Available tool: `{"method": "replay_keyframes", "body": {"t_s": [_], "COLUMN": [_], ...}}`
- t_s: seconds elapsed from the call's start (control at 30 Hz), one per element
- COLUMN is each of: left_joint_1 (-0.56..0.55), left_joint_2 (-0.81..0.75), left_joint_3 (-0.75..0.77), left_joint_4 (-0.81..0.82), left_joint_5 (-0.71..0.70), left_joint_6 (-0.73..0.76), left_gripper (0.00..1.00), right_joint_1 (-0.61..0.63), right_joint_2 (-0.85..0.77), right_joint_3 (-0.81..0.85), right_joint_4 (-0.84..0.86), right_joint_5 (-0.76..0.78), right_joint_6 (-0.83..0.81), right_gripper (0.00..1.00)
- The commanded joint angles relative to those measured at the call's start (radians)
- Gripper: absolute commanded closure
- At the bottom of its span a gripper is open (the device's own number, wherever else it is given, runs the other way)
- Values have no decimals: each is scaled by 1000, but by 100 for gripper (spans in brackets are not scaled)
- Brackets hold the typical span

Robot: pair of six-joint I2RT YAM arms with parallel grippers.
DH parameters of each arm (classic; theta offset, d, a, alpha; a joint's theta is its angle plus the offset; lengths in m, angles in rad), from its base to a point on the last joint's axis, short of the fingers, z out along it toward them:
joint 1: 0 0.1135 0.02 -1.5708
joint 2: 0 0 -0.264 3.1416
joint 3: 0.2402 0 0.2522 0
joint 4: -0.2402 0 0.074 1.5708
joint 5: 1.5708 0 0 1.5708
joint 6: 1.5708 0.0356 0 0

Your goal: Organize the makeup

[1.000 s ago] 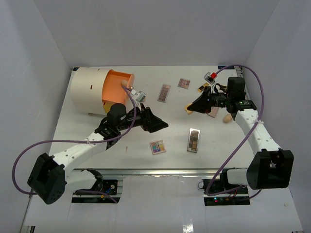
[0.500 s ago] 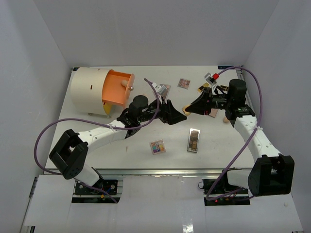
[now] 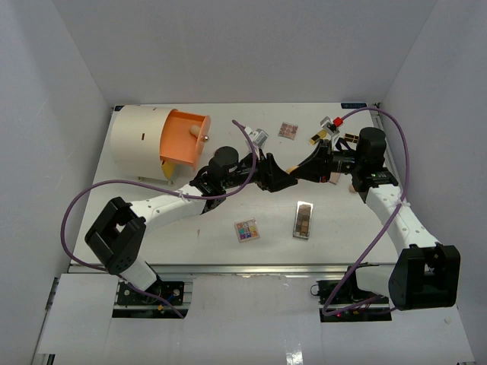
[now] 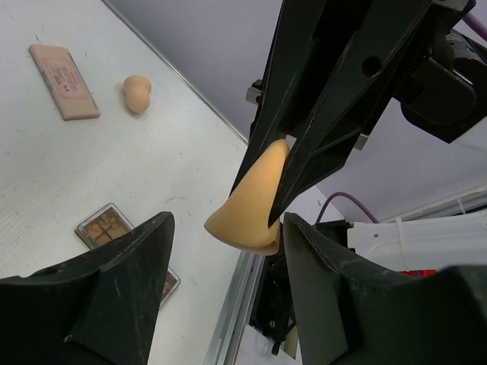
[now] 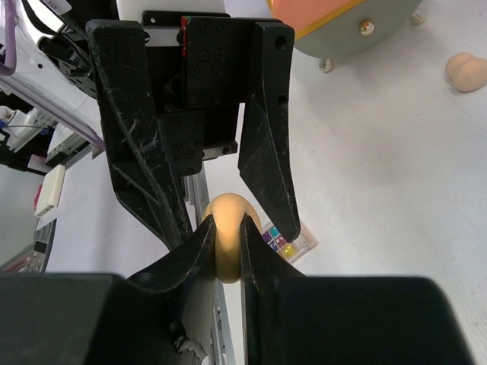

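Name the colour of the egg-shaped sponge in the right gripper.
Tan; sponge shows best in left wrist view.

Tan egg sponge (image 4: 247, 205) pinched midair in right claw (image 5: 227, 228); palettes (image 3: 303, 220) flat.

The gripped sponge (image 4: 251, 201) is tan-orange, the right gripper (image 5: 226, 224) black; the loose sponge (image 4: 137, 93) is a paler, pinker beige. White bench (image 3: 342, 228). The small palette (image 3: 246, 230) carries multicoloured squares, the long palette (image 3: 303, 220) brown shades, the flat case (image 4: 65, 71) dusty pink. Cream cylinder (image 3: 137, 141), orange drawer front (image 3: 183, 137).
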Motion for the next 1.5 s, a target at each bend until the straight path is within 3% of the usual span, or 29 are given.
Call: {"method": "replay_keyframes", "body": {"t_s": [0.0,0.27,0.5,0.57,0.7,1.0,1.33,1.47], "left_joint_1": [-9,-9,-7,-6,-7,-7,-7,-7], "left_joint_2": [-24,-284,-636,-763,-930,-1183,-1217,-1196], "left_joint_3": [36,-88,-135,-121,-83,-45,-45,-55], "left_joint_4": [-1,-299,-594,-759,-936,-1194,-1240,-1232], "left_joint_5": [17,-171,-378,-459,-602,-778,-798,-785], "left_joint_6": [7,171,253,266,248,144,98,103], "left_gripper": [29,14,11,9,7,5,4,4], "right_joint_1": [3,67,273,353,450,655,718,716], "right_joint_2": [-34,111,340,458,624,866,989,973], "right_joint_3": [11,276,561,731,1032,1287,1338,1307], "right_joint_4": [43,-101,-213,-288,-354,-272,-228,-225], "right_joint_5": [19,213,420,491,572,731,916,916], "right_joint_6": [8,-135,-277,-355,-389,-448,-499,-520], "right_gripper": [82,82,82,81,81,79,64,36]}}
